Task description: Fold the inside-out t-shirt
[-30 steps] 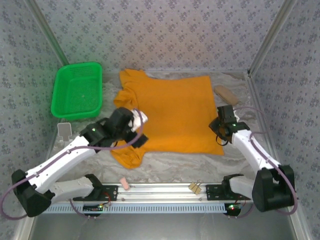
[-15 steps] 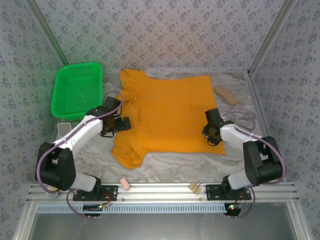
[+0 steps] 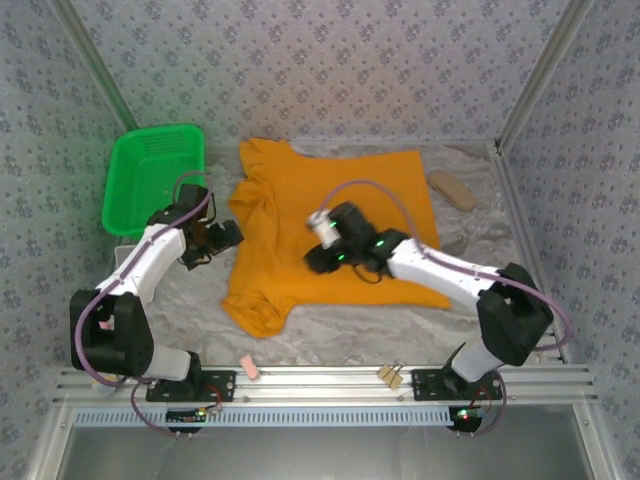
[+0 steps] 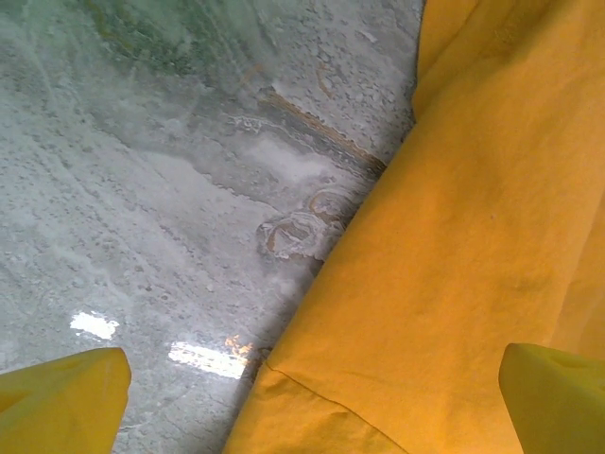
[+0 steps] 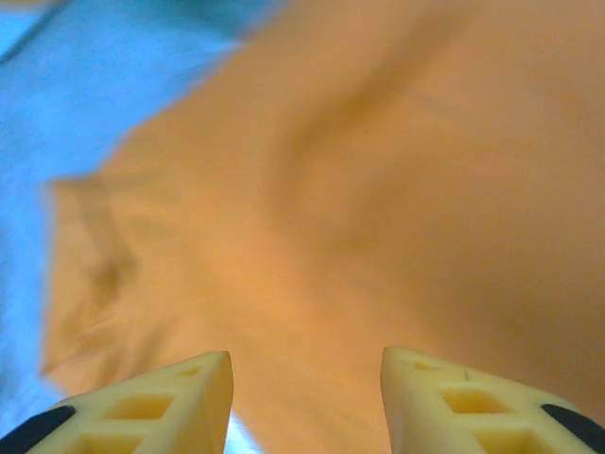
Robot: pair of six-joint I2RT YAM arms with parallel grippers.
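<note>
**Patterned walls, an orange shirt laid flat, two grippers with nothing held**

Grey-patterned walls close in a pale, crinkled counter (image 3: 340, 335). Spread flat over its middle lies the orange-yellow t-shirt (image 3: 300, 170). Its long axis runs left to right, with the neck and both sleeves pointing left, one sleeve on the far side and one on the near side. The straight hem faces right. A green basket (image 3: 155, 180) sits at the far left, near the far sleeve but not touching it. The right gripper (image 3: 322, 258) hangs over the middle of the shirt. Its blurred wrist view shows the jaws apart, with only cloth below them. The left gripper (image 3: 215, 240) hangs at the shirt's left edge, its jaws spread wide above the cloth's border and bare counter. A small tan oblong (image 3: 452, 188) lies off the shirt's far right corner.
</note>
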